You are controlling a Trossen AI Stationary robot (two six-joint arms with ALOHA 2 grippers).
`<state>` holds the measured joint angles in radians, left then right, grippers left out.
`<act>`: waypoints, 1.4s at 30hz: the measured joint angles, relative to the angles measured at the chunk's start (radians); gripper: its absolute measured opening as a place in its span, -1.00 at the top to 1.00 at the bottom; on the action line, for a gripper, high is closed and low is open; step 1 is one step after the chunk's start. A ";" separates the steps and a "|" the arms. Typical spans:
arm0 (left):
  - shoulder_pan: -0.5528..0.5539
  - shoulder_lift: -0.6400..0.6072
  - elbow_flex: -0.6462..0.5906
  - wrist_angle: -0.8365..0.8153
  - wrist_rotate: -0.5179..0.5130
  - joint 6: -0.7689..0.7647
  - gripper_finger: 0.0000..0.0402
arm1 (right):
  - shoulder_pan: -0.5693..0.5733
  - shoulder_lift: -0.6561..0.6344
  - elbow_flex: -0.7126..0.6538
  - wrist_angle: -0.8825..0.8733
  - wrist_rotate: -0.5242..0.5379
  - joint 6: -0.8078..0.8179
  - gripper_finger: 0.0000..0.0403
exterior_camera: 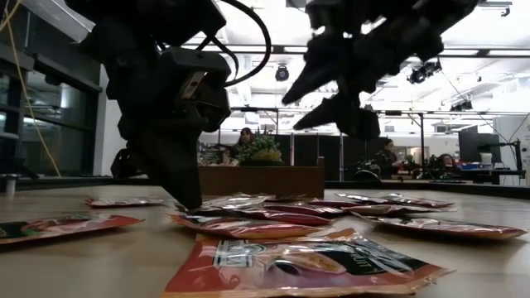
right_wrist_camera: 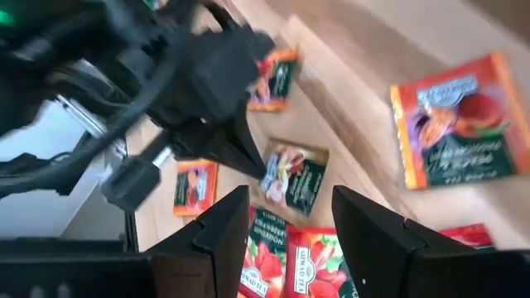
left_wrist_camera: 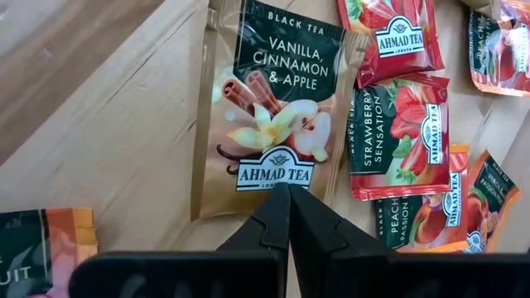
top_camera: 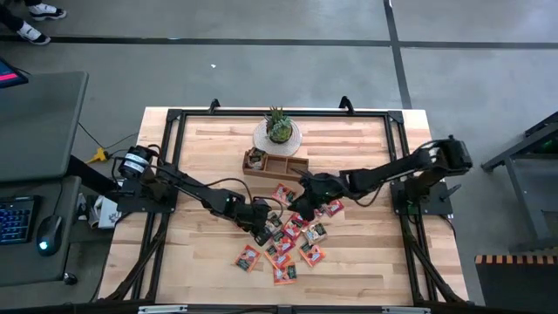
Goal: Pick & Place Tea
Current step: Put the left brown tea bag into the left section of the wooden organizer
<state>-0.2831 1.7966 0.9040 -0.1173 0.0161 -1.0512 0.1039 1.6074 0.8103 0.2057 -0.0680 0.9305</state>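
The left claw (left_wrist_camera: 289, 192), pressed together on the edge of a beige tea sachet (left_wrist_camera: 277, 108) lying on the bench (top_camera: 209, 270) in the scattered pile, is best lifted straight, while the spread right claw (right_wrist_camera: 286, 211) hovers beside it.

The tea sachets (top_camera: 283, 244) lie flat and scattered on the wood, some overlapping. Most are red-orange with dark green panels; labels read strawberry and peach. A beige vanilla, cinnamon and apple sachet (left_wrist_camera: 269, 108) lies flat at the tips of the closed left jaws, which meet at its edge. Other red sachets lie beneath the spread right jaws.
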 joint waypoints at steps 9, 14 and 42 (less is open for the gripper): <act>0.001 0.002 -0.002 0.010 -0.015 0.003 1.00 | -0.025 0.127 0.000 0.105 -0.108 0.078 0.15; 0.001 0.003 -0.003 0.013 -0.016 0.003 1.00 | -0.041 0.173 0.000 0.160 -0.123 0.115 0.05; 0.002 0.004 -0.004 0.053 -0.043 0.027 1.00 | -0.039 0.196 0.035 0.125 -0.167 0.169 -0.06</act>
<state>-0.2810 1.8006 0.9001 -0.0648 -0.0264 -1.0246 0.0652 1.8030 0.8456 0.3307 -0.2352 1.0990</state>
